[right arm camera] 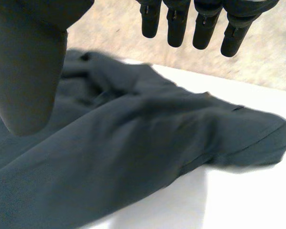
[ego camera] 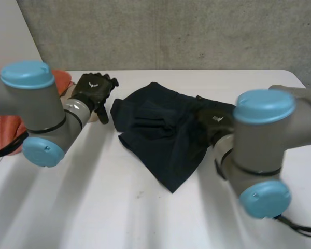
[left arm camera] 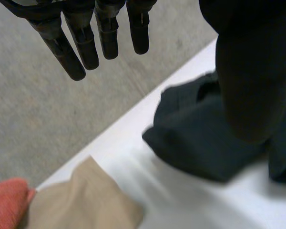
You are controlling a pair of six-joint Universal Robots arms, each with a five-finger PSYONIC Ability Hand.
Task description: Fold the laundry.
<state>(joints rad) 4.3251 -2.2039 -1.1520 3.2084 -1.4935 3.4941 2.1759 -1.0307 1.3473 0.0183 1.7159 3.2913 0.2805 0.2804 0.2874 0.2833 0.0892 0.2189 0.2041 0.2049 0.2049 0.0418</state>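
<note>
Cloth items, four by our count:
- one dark navy garment (ego camera: 166, 135)
- one orange cloth (ego camera: 63, 79)
- one tan cloth (left arm camera: 81, 202)
- one grey cloth

Tables: we list one, a white table (ego camera: 93, 207).

Robot arms, two: we enter a left arm (ego camera: 39, 106) and a right arm (ego camera: 264, 148).

Hands, two, both black and one to each arm: left hand (ego camera: 93, 89) and right hand (ego camera: 213, 120).

Light-blue caps (ego camera: 27, 73): we count four in the head view, two on each arm.

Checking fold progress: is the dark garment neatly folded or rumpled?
Rumpled: the dark garment lies bunched, with uneven creases and overlapping layers, on the white table.
</note>
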